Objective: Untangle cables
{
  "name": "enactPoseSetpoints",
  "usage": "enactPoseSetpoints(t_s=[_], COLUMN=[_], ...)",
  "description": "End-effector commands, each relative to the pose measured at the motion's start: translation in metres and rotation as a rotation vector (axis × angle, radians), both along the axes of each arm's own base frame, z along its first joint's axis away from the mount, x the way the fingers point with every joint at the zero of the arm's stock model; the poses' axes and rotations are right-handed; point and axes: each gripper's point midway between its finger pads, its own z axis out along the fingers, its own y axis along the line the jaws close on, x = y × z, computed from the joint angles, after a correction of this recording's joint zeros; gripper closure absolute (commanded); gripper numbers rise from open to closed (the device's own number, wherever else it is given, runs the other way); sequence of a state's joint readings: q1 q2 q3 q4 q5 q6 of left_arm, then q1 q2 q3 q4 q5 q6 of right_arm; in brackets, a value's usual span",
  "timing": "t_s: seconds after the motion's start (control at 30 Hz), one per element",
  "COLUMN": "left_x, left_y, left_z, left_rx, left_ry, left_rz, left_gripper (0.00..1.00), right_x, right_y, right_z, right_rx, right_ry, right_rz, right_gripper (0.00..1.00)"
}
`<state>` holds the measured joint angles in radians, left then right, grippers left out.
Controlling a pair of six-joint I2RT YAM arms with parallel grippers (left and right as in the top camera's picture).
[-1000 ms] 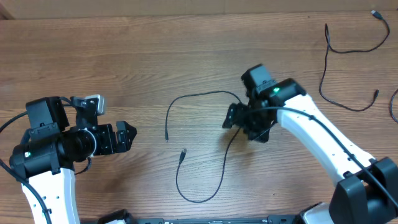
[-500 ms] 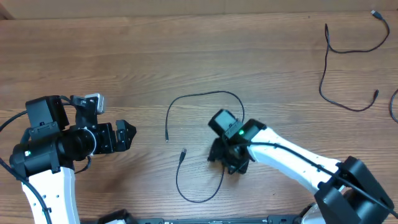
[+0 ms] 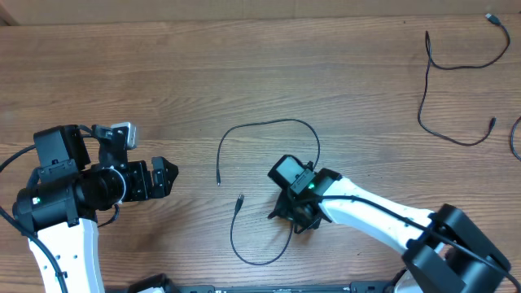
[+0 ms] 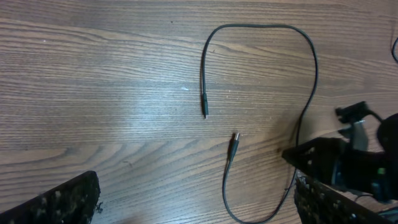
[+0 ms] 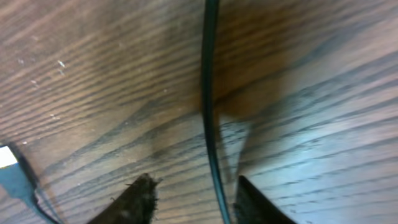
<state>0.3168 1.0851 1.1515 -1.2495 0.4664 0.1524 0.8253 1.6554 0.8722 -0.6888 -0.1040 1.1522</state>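
Two white-and-black robot arms are set over a broad brown wood-grain table (image 3: 203,73), which fills most of every view; only a pale strip beyond its far edge is shown. The left arm (image 3: 61,203) is held at the near left edge, with its black wrist pointed toward the table's middle. The right arm (image 3: 383,220) is stretched in from the near right corner, and its wrist is tipped down close to the wood near the centre.

The left gripper (image 3: 165,178) is spread wide. In its own wrist view the two fingers are pushed out to the bottom corners, and nothing is held or touched. The right gripper (image 3: 295,218) is lowered over a thin black looped cable (image 3: 269,122). Its jaws are kept partly apart. In the right wrist view the cable is seen running between the two dark fingertips (image 5: 142,198), with a strip of bare wood on either side; no contact can be made out.

That cable is laid flat at the centre, arched away from the robot and curled back toward the front edge. Its two small plug ends (image 3: 218,181) are placed near each other but apart, left of the right gripper. A second thin black cable (image 3: 444,65) is laid well apart at the far right corner, and part of a third black cable (image 3: 516,134) is cut off by the right edge.
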Motion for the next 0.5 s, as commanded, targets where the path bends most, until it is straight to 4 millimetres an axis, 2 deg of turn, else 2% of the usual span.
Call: enactPoseSetpoints(t_s=[0.0,0.1,0.2,0.3,0.43,0.47], left_x=[0.000,0.000,0.000,0.000,0.000,0.000], left_y=[0.001,0.001,0.001,0.001,0.001,0.001], left_z=[-0.003,-0.003,-0.003,-0.003,-0.003,-0.003], left_rx=[-0.006,-0.006,-0.006,-0.005,-0.006,-0.006], left_ry=[0.015,0.015,0.016,0.014,0.014,0.012], left_rz=[0.013,0.013,0.013,0.013,0.013,0.013], left_gripper=[0.00,0.01,0.01,0.00,0.00,0.01], right_x=[-0.011,-0.013,-0.006,0.012,0.044,0.054], right_y=[0.005,0.007,0.010,0.014,0.017,0.021], right_z=[-0.013,-0.014,-0.009,0.009,0.051,0.070], right_rx=[0.009,0.023,0.043,0.080,0.122,0.142], right_ry=[0.052,0.069,0.050,-0.002,-0.111,-0.162], right_rz=[0.012,0.013,0.047,0.136,0.240,0.283], right_gripper=[0.75,0.96,0.96,0.96,0.96,0.96])
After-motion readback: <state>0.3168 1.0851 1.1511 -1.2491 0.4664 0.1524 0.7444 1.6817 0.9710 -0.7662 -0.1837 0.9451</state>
